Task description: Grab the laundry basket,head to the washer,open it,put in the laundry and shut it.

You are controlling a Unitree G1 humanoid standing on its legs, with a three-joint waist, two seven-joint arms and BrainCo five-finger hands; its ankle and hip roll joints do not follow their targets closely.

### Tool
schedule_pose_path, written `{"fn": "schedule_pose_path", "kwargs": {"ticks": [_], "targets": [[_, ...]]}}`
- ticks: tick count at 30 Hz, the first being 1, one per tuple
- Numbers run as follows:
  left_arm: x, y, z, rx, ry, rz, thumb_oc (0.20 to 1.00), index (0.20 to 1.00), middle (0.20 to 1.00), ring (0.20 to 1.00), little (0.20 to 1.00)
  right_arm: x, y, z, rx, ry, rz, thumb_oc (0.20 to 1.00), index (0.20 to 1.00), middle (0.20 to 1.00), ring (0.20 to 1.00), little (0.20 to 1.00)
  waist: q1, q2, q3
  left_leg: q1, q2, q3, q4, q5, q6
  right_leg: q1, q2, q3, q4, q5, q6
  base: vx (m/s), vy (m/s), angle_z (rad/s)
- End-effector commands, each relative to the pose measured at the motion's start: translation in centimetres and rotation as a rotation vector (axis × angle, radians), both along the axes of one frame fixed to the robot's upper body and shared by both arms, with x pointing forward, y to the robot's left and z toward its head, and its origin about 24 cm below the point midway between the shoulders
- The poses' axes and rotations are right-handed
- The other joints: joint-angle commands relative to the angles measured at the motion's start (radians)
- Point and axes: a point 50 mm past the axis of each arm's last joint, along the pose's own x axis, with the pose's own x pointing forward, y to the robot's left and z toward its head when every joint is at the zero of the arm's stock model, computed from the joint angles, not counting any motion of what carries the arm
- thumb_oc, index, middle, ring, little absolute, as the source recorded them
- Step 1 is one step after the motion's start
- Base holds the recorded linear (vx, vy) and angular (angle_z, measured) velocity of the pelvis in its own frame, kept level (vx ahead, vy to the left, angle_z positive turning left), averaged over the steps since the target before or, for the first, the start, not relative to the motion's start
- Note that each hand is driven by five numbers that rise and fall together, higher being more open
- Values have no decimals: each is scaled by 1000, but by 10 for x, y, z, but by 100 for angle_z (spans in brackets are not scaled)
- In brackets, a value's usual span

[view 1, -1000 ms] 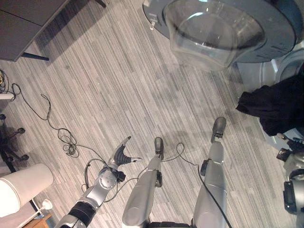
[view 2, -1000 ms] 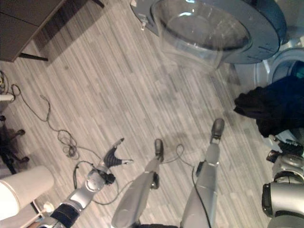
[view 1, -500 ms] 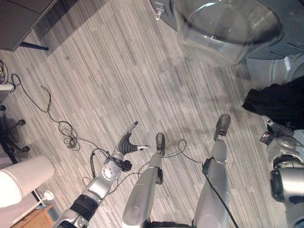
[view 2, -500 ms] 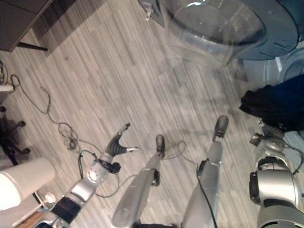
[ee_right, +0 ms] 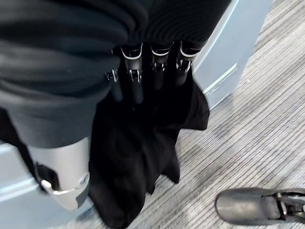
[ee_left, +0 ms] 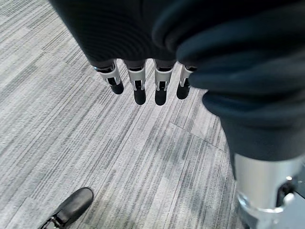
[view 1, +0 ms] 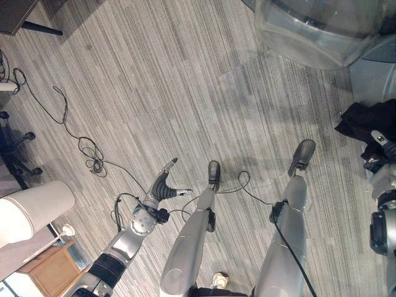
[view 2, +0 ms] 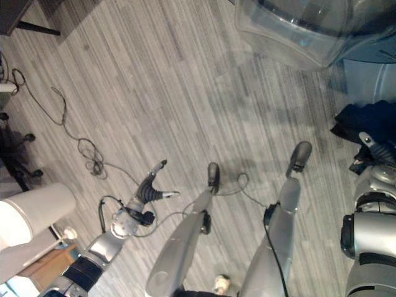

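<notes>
Black laundry (view 1: 364, 119) hangs out of the washer front (view 1: 371, 80) at the right edge, and its lower end drapes down toward the floor (ee_right: 138, 157). My right hand (view 1: 378, 158) is just over that cloth. Its fingers (ee_right: 136, 81) are straight and lie against the dark fabric without curling round it. The washer's round door (view 1: 315, 31), with a clear glass bowl, stands swung open at the top right. My left hand (view 1: 162, 189) hangs low at the left over bare floor, its fingers (ee_left: 138, 88) straight and holding nothing.
A white cylinder (view 1: 31, 210) stands at the lower left beside a small wooden box (view 1: 52, 272). An office chair base (view 1: 15, 148) and a loose floor cable (view 1: 80, 142) lie at the left. A dark desk leg (view 1: 37, 28) is at the top left.
The camera has tipped, so the washer door now sits higher and further right. My right hand has moved sideways and slightly down by the black laundry. The left hand has barely moved.
</notes>
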Motion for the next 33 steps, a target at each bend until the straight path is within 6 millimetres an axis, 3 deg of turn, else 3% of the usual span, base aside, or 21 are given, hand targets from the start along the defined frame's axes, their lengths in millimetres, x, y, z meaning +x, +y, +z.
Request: {"fn": "schedule_pose_path", "kwargs": {"ticks": [1,3,9,15,20,25,33], "targets": [[-9,0,4,-53,-32,2,1000,1000,1000,1000,1000,-30,-30,8,-40,4,-126,1000,1000,1000,1000,1000,-35,97,36,50,81,-6,49,-117,-57,-96,-16,58,186,-181,69,0,0,0],[-8,1,6,-52,-38,1,1000,1000,1000,1000,1000,-30,-25,-5,2,11,-108,1000,1000,1000,1000,1000,-38,98,36,42,79,-2,49,-114,-58,-110,-17,64,192,-179,66,0,0,0],[-8,6,6,-39,-39,12,1000,1000,1000,1000,1000,-13,14,-49,84,-9,43,1000,1000,1000,1000,1000,-50,75,36,42,88,4,54,-124,-56,-127,-3,70,204,-184,62,28,1,-4],[-9,12,4,-27,-33,24,1000,1000,1000,1000,1000,-14,17,-56,126,-13,22,1000,1000,1000,1000,1000,-52,85,36,39,86,6,55,-128,-58,-128,-5,76,211,-196,65,8,-1,-1],[-11,19,5,-27,-31,43,1000,1000,1000,1000,1000,-15,5,-39,106,-48,-17,1000,1000,1000,1000,1000,-45,98,36,23,77,11,49,-122,-61,-160,-8,87,218,-194,65,1,-1,-1],[-13,19,0,-32,-8,33,1000,1000,1000,1000,1000,-23,-22,3,5,-91,-84,1000,1000,1000,1000,1000,-29,125,36,27,77,18,36,-121,-62,-190,-6,107,246,-214,70,6,-5,-4],[-14,22,2,-55,-13,36,1000,1000,1000,1000,1000,-22,-32,39,-99,-115,-87,1000,1000,1000,1000,1000,-19,138,36,13,79,18,39,-119,-64,-229,0,123,285,-231,67,2,-7,-1]]}}
